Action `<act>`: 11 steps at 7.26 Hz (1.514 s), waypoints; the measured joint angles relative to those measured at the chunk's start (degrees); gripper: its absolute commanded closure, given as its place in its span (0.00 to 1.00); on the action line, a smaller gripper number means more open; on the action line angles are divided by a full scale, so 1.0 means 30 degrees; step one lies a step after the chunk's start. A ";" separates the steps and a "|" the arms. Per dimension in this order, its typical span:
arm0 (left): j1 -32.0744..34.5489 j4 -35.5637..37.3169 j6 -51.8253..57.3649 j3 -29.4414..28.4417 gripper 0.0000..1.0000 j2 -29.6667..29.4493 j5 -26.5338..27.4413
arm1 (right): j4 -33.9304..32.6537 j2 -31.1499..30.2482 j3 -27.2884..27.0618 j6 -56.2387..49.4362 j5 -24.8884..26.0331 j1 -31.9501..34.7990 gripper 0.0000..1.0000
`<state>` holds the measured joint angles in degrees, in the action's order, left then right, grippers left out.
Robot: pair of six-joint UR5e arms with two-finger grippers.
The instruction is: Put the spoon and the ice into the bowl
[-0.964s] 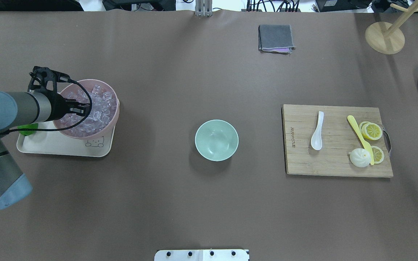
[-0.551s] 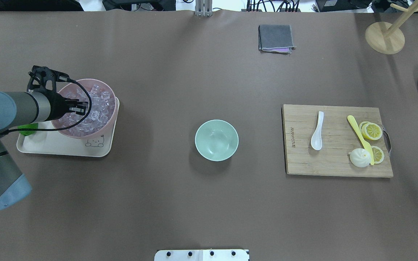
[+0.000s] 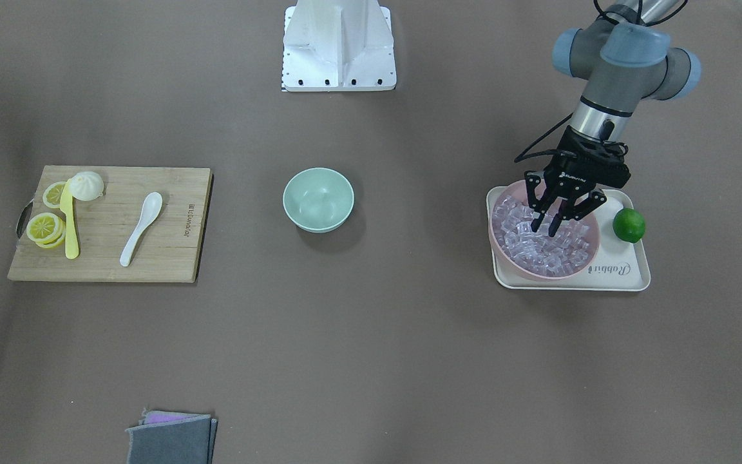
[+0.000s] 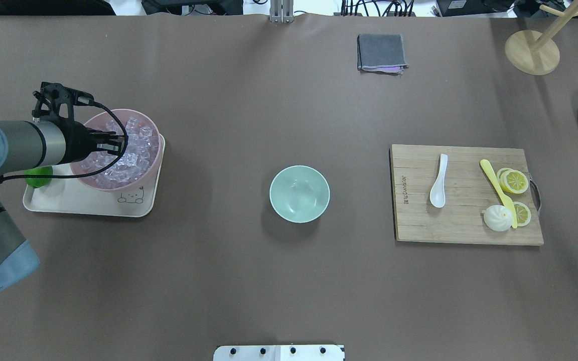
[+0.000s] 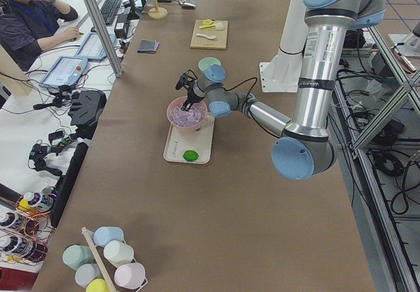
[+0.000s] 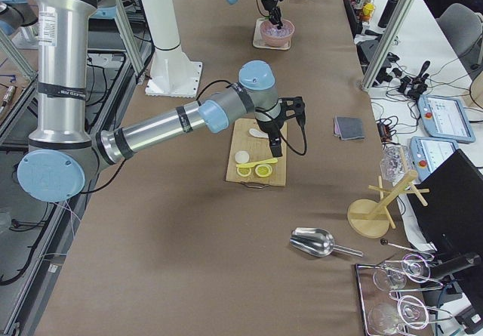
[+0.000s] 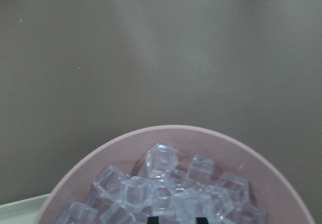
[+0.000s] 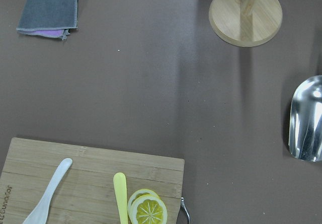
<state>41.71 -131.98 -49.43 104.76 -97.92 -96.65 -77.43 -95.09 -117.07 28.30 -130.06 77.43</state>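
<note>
Left gripper (image 3: 543, 229) partly closed, tips among ice (image 3: 538, 252) near desk's left end, right gripper (image 6: 275, 149) above board (image 4: 462, 228), its opening impossible to tell

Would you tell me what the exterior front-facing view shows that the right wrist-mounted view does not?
Only the front-facing view: the small mint-green bowl, the pink bowl of clear ice cubes, a green lime, and the left gripper reaching into it. Only the right wrist view: a round wooden stand base and a shiny metal scoop. Both: the wooden cutting board with the white soup spoon, yellow plastic knife and lemon slices, plus the folded grey cloth.
</note>
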 measured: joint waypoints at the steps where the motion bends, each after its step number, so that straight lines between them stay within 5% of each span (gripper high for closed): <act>1: -0.0031 -0.0040 -0.1003 0.0582 1.00 -0.0135 -0.0195 | 0.0000 -0.0001 0.0000 0.0000 0.0007 -0.0001 0.00; 4: -0.1723 -0.0072 -0.6106 0.0585 1.00 -0.2783 0.0626 | 0.0007 -0.0002 -0.0016 0.0000 -0.0025 -0.0009 0.00; 8: -0.7412 0.0024 -0.8555 -0.2487 1.00 -0.7380 0.6596 | 0.0187 0.0010 -0.0015 0.0000 -0.0029 -0.0039 0.00; 10: -0.8492 0.0021 -0.8848 -0.3996 1.00 -0.8721 0.7779 | 0.0404 -0.0047 -0.0003 0.0000 -0.0010 -0.0073 0.00; 11: -0.8604 0.0019 -0.8878 -0.4290 0.80 -0.8906 0.7908 | 0.0479 -0.0071 -0.0001 0.0000 -0.0007 -0.0080 0.00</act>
<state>15.89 -131.92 -76.07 91.89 -124.64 -72.93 -75.99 -95.31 -117.07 28.30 -130.08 77.19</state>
